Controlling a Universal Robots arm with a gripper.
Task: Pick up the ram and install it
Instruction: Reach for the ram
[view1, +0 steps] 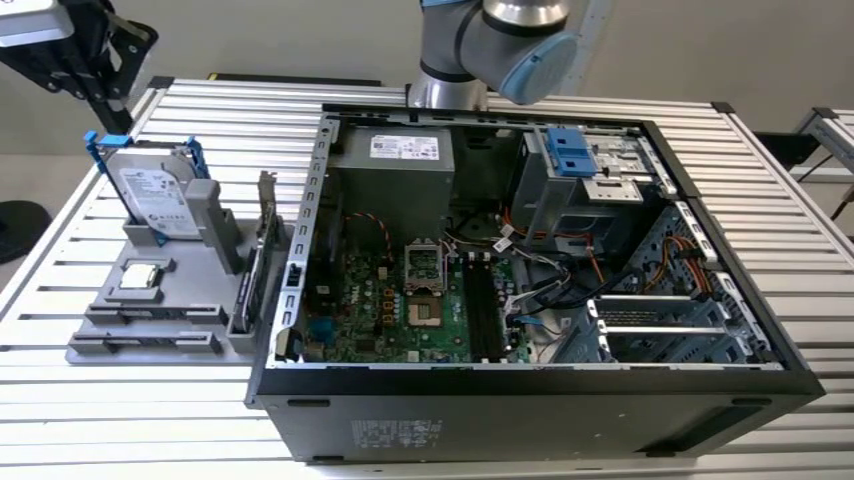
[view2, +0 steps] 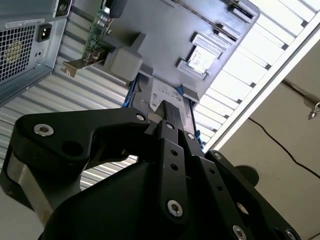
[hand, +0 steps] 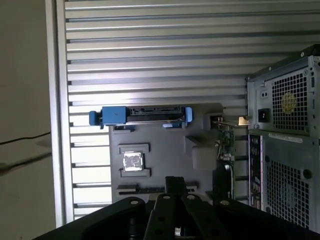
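The ram looks like a thin dark strip standing on edge in a slot holder near the front of the grey parts tray, just in front of a square silver chip. In the first wrist view the ram lies just beyond the fingertip. My gripper hangs high above the tray's far end at the exterior view's left, well clear of the ram. Its fingers meet at a point with nothing between them, as in the second wrist view and the first wrist view.
A silver hard drive in a blue frame and a dark expansion card with a metal bracket stand upright on the tray. The open computer case lies beside it, with long black memory slots on the motherboard. Slatted metal table all around.
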